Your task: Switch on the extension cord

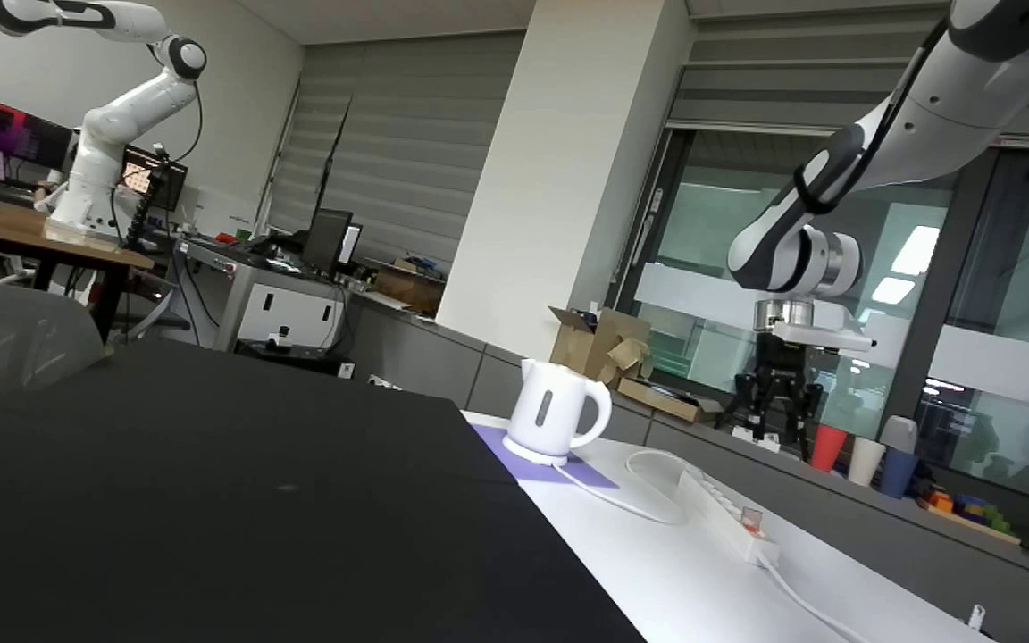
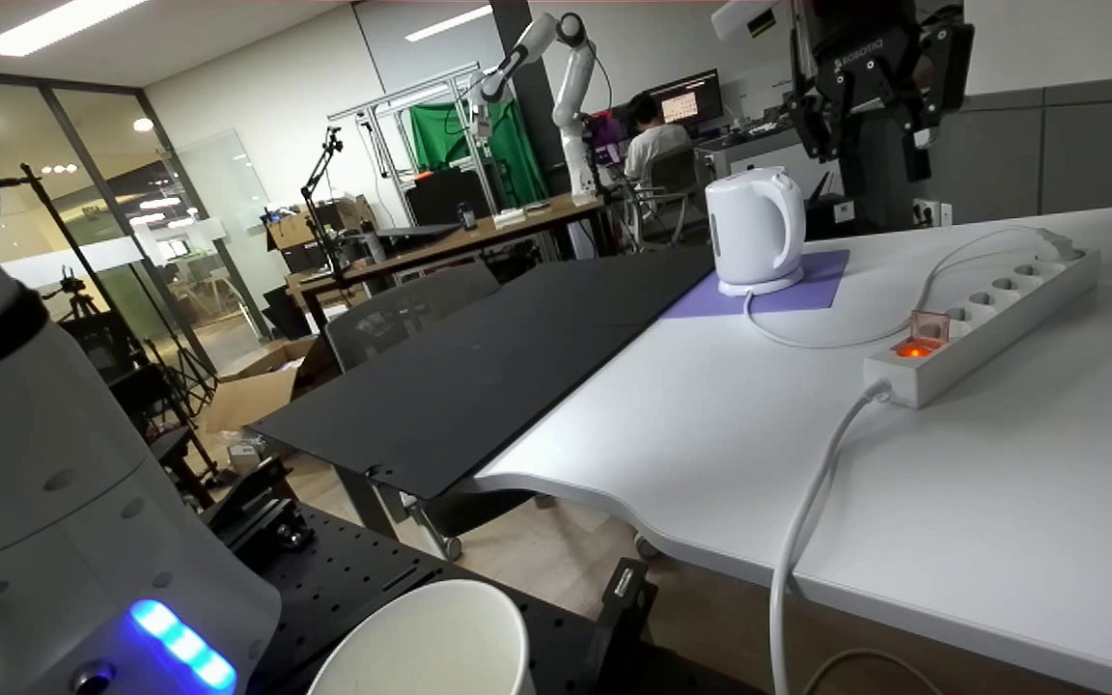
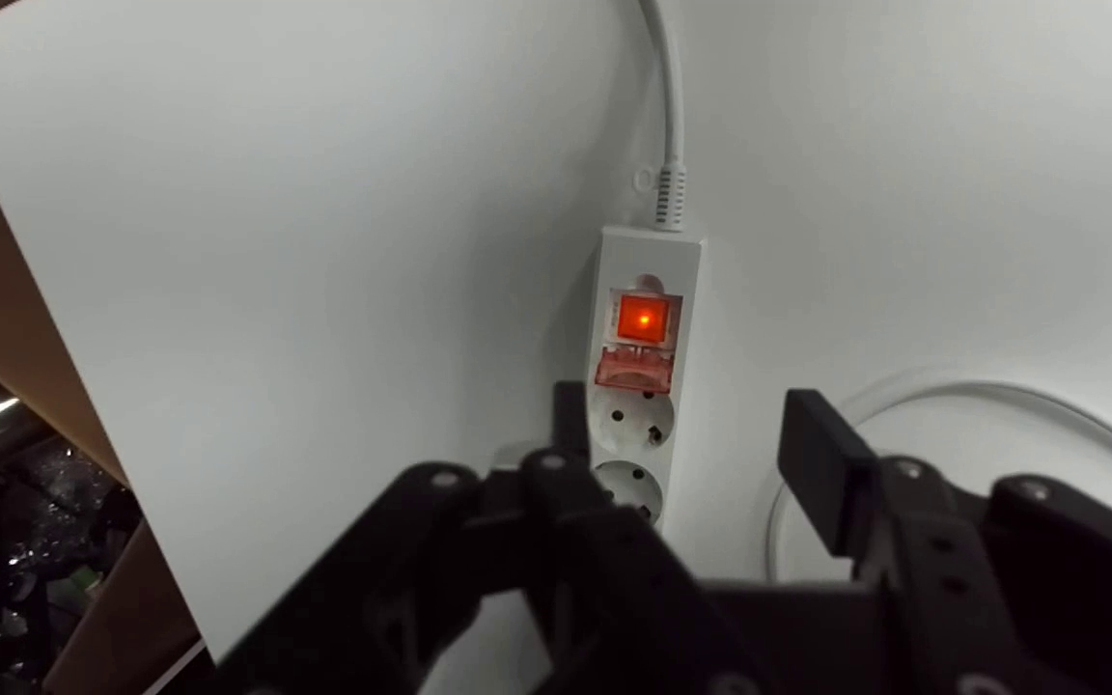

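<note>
In an exterior view: extension cord [image 1: 718, 522] lies flat on the white tabletop [image 1: 586, 554]. Kettle [image 1: 552, 411], white, upright on a purple mat [image 1: 593, 476], near the extension cord. Gripper [image 1: 781, 438] hangs in the air, pointing down; red cup [image 1: 827, 446] in the background.

In an exterior view: switch [image 2: 915, 349] glows orange at the near end of the extension cord; its see-through reddish cover [image 2: 931, 326] stands up. Plug [image 2: 1058, 243] seated at the far end, kettle cord [image 2: 824, 346] curving across the tabletop. Gripper shows at the top edge. White cup [image 2: 430, 647] in the foreground, cut off by the lower edge.

Wrist view: gripper released, fingers [image 3: 826, 473] about half open, extension cord below. Switch lit, bright spot near its middle; cover hinged back toward the sockets [image 3: 631, 425]. One finger hides part of the extension cord. Power lead [image 3: 672, 106] leaves from the switch end.
</note>
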